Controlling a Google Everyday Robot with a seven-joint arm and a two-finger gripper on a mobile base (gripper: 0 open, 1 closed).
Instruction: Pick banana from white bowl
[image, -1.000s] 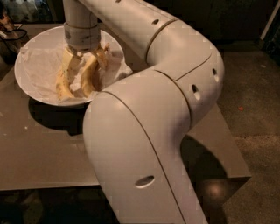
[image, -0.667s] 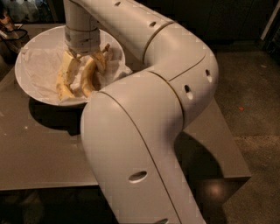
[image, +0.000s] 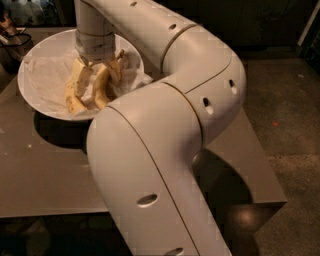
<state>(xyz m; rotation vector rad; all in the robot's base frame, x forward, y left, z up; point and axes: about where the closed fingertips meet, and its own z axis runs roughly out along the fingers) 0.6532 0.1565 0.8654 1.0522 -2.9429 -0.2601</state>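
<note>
The white bowl stands at the far left of the table and is lined with crumpled white paper. A bunch of yellow bananas with brown spots lies in it, with another banana beside it. My gripper reaches straight down into the bowl from above and sits right at the bananas' upper ends, between them. My wrist hides the stem end of the bunch. My large white arm fills the middle of the view.
The bowl stands on a grey table whose front edge and right corner are in view. A dark object stands just left of the bowl. Dark floor lies to the right.
My arm's elbow and forearm have shifted slightly. The gripper stays down in the bowl at the bananas, which have hardly moved.
</note>
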